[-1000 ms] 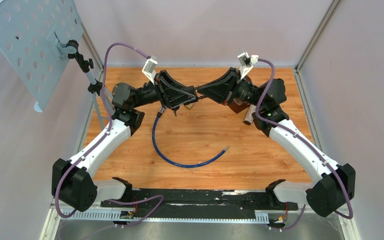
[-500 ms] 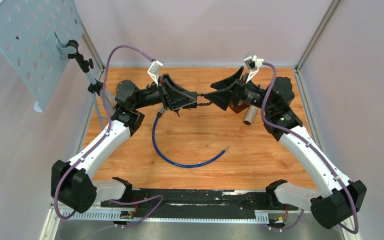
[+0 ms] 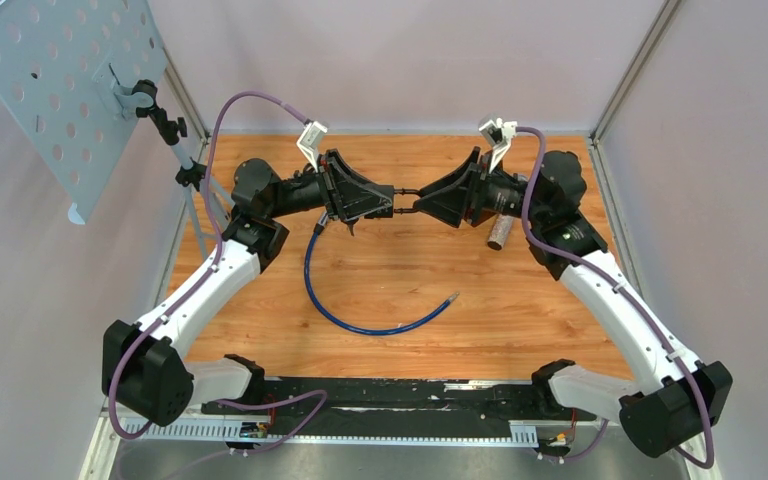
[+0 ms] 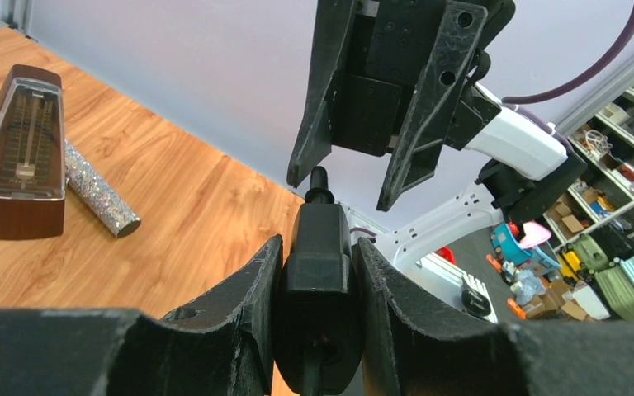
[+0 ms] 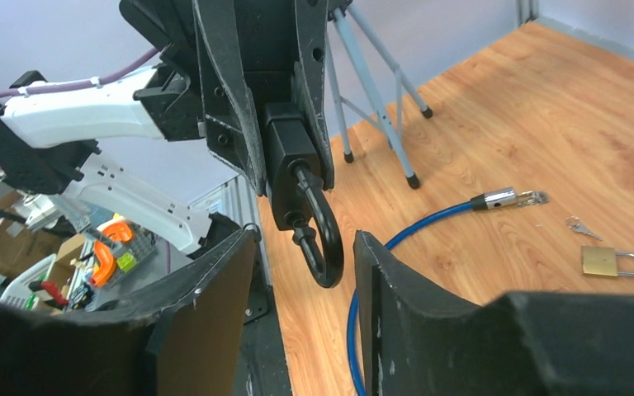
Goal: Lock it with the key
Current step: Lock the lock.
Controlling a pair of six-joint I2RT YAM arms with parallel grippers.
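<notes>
Grippers nose to nose mid-air, rear centre. L gripper (image 3: pixel 390 203) clamps lock body (image 4: pixel 318 272). Its black loop (image 5: pixel 334 247) sits betw. R gripper (image 5: pixel 303 238) jaws, slim gap each side. Below: blue cable (image 3: pixel 360 320), brass padlock (image 5: pixel 611 261). R rear blocked: metronome (image 4: pixel 16 153), glitter tube (image 3: pixel 500 232). L rear: tripod (image 3: pixel 185 175). Bare wood front R of table (image 3: pixel 520 320).
</notes>
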